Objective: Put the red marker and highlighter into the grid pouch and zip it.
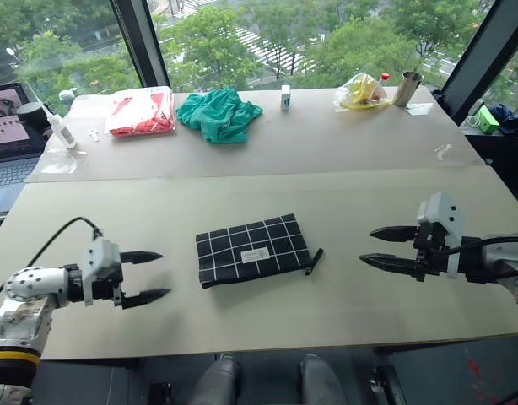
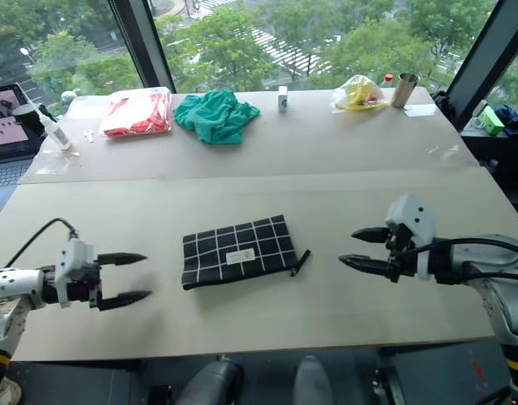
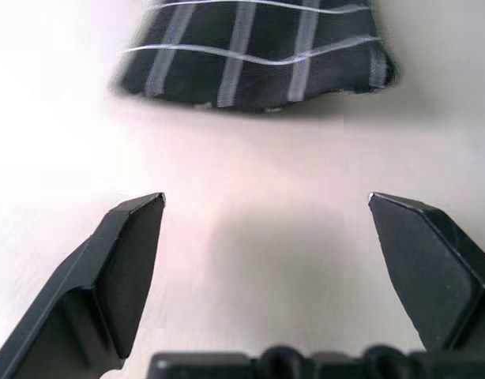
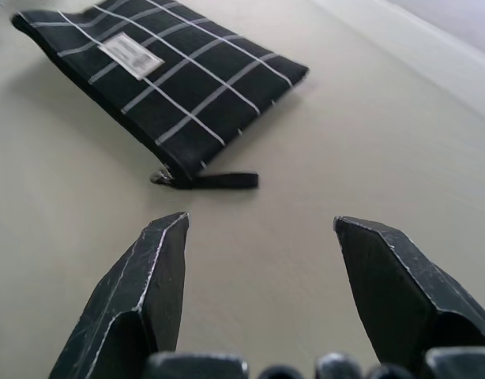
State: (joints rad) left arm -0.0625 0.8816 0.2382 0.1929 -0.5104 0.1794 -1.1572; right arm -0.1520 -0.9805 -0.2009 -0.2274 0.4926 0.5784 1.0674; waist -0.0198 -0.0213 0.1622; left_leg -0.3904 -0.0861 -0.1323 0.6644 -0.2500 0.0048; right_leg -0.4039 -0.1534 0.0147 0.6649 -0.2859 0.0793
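Nearest my camera, at the front edge of the table [image 1: 343, 219], my two grippers hang just above the surface, one on each side of the pouch. My left gripper [image 1: 145, 277] has its black fingers spread wide and holds nothing. My right gripper [image 1: 385, 247] is also spread and empty, its tips aimed toward the pouch.

Between them lies the grid pouch [image 1: 252, 248], flat on the table, well apart from both grippers. I judge it to be light, soft and floppy, so it will likely sag or slide if I push one end without steadying the other. Its fabric should pinch easily at a corner or along the zipper edge. For zipping, the best hold looks like the zipper pull strap [image 4: 224, 180], which sticks out past the pouch's right corner and lies flat on the table.

It is a black rectangle with thin white grid lines and a small white label [image 1: 257, 252] near the front edge. It looks closed and fairly flat; I cannot tell whether the marker and highlighter are inside.

Farther back on the table are a crumpled green cloth [image 1: 218, 114], a red-and-white bag [image 1: 142, 113], a yellow bag [image 1: 359, 92] and a metal cup [image 1: 407, 88].
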